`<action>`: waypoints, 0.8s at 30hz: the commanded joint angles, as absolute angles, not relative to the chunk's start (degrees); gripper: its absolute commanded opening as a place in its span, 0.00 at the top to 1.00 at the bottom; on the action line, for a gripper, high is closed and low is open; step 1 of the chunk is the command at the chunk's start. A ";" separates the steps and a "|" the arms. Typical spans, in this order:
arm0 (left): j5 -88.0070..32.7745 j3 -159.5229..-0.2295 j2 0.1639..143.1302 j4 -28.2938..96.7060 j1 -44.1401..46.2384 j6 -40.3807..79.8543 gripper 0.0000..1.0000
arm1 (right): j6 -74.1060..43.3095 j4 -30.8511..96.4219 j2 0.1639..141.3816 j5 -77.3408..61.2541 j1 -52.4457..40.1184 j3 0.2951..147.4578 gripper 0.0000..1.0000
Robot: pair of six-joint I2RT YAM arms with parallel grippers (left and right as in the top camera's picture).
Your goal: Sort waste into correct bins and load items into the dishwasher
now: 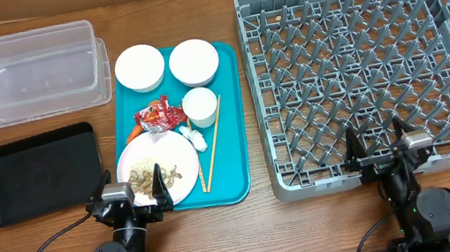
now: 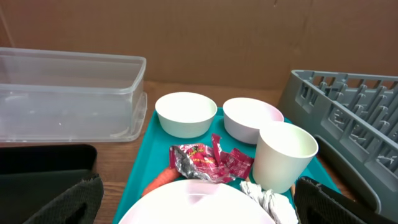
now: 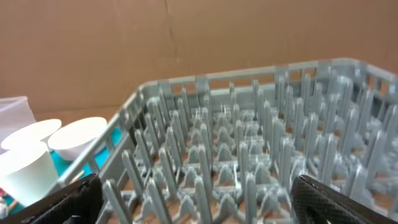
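Clear tub (image 1: 31,73): far left of the bench, black tray (image 1: 38,173) just in front.
Left end effector (image 1: 134,189): released, empty, over the plate's (image 1: 177,154) near edge.
Teal tray (image 1: 233,166): carries bowls (image 1: 139,67), cup (image 1: 199,105), plate, red wrapper (image 1: 159,116), tissue (image 1: 193,137), chopsticks (image 1: 211,141).
Dish rack (image 1: 360,70): right of the teal tray.
Right end effector (image 1: 378,142): released, empty, at the rack's near wall.

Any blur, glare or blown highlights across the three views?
Overhead: sharp, evenly lit, mild sheen on the clear tub. Left wrist: cup crisp, plate at the bottom edge close to the lens, soft and washed out. Right wrist: softest view, dish rack pegs smeared throughout.
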State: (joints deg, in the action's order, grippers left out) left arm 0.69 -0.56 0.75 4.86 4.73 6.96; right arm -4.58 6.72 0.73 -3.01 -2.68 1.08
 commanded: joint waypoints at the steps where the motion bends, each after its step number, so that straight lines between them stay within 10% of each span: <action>1: 0.56 -2.94 0.36 8.25 4.12 6.85 0.00 | -7.57 10.48 0.56 -2.63 -2.55 5.74 0.00; 24: -7.27 -44.27 42.11 32.99 4.14 5.72 0.00 | -12.29 50.00 38.37 -3.11 -2.55 46.76 0.00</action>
